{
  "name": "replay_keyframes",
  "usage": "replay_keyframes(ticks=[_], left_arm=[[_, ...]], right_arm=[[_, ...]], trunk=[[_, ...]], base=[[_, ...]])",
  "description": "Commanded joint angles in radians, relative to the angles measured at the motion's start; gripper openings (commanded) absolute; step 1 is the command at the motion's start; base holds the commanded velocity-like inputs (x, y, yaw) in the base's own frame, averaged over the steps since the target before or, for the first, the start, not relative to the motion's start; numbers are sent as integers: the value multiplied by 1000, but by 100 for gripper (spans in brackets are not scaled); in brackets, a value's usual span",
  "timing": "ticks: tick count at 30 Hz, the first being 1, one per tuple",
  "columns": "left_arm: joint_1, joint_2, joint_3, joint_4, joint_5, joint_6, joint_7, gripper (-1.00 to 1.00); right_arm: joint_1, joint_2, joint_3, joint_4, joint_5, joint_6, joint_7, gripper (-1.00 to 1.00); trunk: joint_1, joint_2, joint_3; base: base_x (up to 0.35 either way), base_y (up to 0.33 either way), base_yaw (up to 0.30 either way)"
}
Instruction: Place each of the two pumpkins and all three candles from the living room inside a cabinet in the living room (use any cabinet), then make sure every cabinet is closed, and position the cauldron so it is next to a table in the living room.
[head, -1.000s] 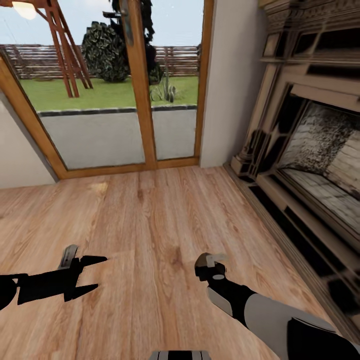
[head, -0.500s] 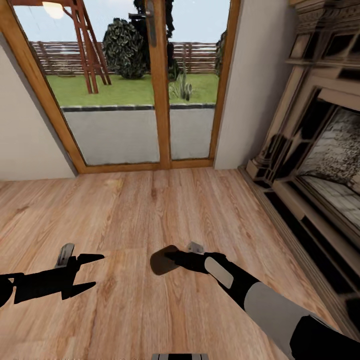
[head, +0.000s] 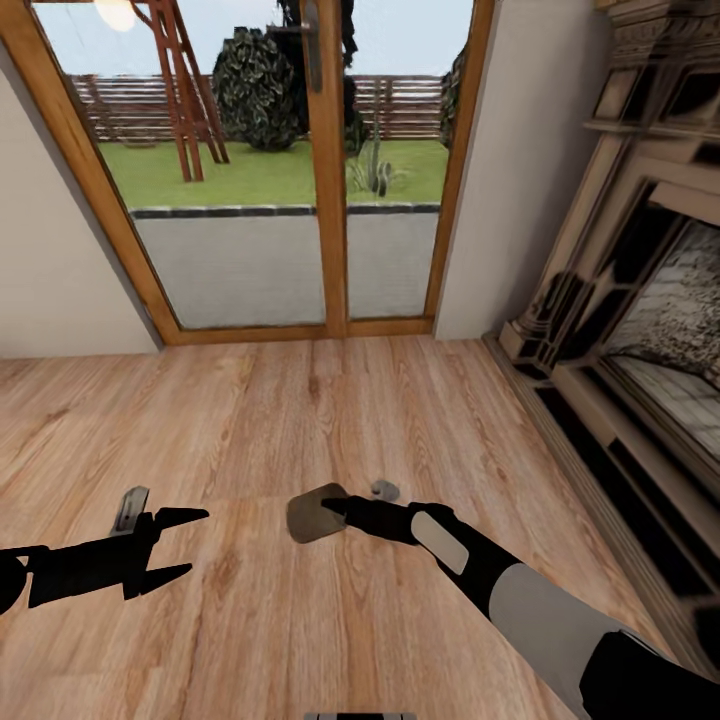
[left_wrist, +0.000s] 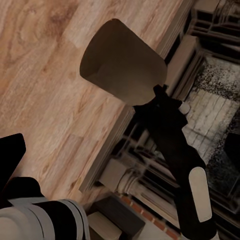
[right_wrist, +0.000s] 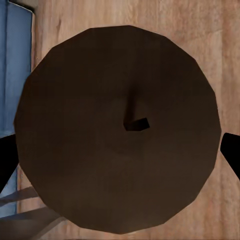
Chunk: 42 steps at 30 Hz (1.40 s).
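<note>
One candle (head: 317, 512) sits clamped in our right gripper (head: 335, 510); left gripper (head: 185, 545) gapes empty; we carry it level over the wood floor.

A home's living room. Plank wood floor (head: 250, 420) fills the lower frame. At the upper middle, wood-framed glass doors (head: 290, 170) open onto a paved strip, lawn, shrubs and a slatted fence. Down the right edge stands an ornate carved fireplace (head: 640, 300) with a brick-lined firebox. Plain pale walls (head: 520, 170) flank the doors.
</note>
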Motion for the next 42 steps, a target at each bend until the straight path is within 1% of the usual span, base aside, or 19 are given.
replay_keyframes(ticks=[1, 2, 3, 7, 10, 15, 19, 23, 26, 42], left_arm=[[0, 0, 1, 0, 9, 2, 11, 100], [0, 0, 1, 0, 9, 2, 11, 100], [0, -1, 0, 0, 9, 2, 11, 100], [0, -1, 1, -2, 9, 2, 11, 100], [0, -1, 1, -1, 8, 2, 12, 100], [0, -1, 1, -1, 7, 2, 12, 100], [0, -1, 1, 0, 7, 2, 12, 100], [0, -2, 1, 0, 6, 1, 12, 100], [0, -2, 1, 0, 6, 1, 12, 100], [0, -2, 1, 0, 5, 1, 12, 100]], right_arm=[[-1, -1, 4, 2, 3, -1, 13, -100], [-1, 0, 4, 3, 7, -3, 36, -100], [-1, 0, 5, 3, 9, -4, 43, -100], [-1, 0, 5, 5, 12, -4, 47, -100], [-1, 1, 5, 5, 13, -15, 30, -100], [-1, 6, 10, 6, 13, -77, -18, -100], [-1, -1, 10, 6, 14, -89, -20, -100], [-1, -1, 10, 14, 14, -121, -20, -100], [-1, 3, 12, 15, 14, -125, -21, -100], [-1, 7, 19, 16, 16, -131, -25, -100]], trunk=[[-4, 7, 2], [-8, 14, 5], [-8, 14, 5], [-8, 14, 5], [-8, 14, 5], [-8, 14, 5], [-8, 14, 5], [-8, 14, 5], [-8, 14, 5], [-8, 14, -3]], base=[[0, 0, 1], [0, 0, 0], [0, 0, 0], [0, 0, 0], [30, 0, 0], [233, 0, 0], [332, 0, 0], [335, 0, 0], [336, 0, 6], [324, 0, 223]])
